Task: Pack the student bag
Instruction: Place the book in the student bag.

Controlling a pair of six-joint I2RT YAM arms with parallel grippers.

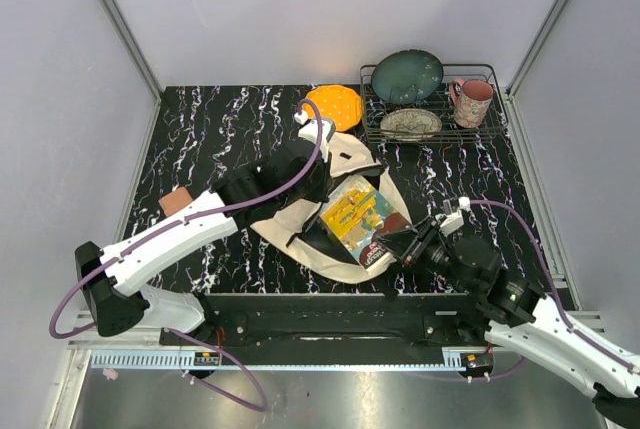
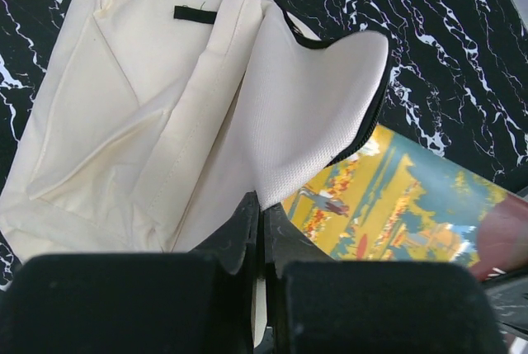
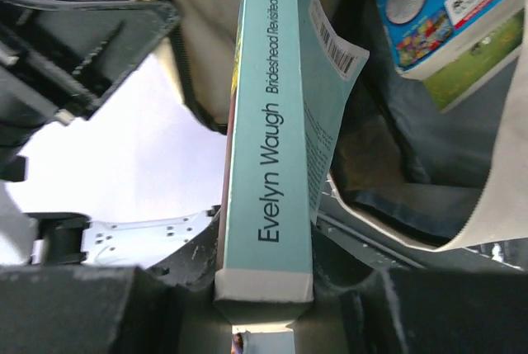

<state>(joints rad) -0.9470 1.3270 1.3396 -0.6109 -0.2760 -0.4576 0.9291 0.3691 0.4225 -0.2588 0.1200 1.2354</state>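
Left gripper [image 2: 258, 210] is pinching the student bag [image 2: 157, 115] flap; right gripper [image 1: 403, 246] is clamping a book [image 3: 268, 164], the bag's length seemingly running away from it.

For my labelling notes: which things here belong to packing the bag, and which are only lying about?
Job: cream fabric backpack; yellow-covered paperback book.
Lying about: orange round plate; black wire rack; dark green plate; patterned shallow dish; pink mug.

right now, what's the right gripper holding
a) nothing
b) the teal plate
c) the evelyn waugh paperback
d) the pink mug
C: the right gripper is clamped on the Brideshead Revisited paperback, whose spine shows between its fingers, at the mouth of the student bag.
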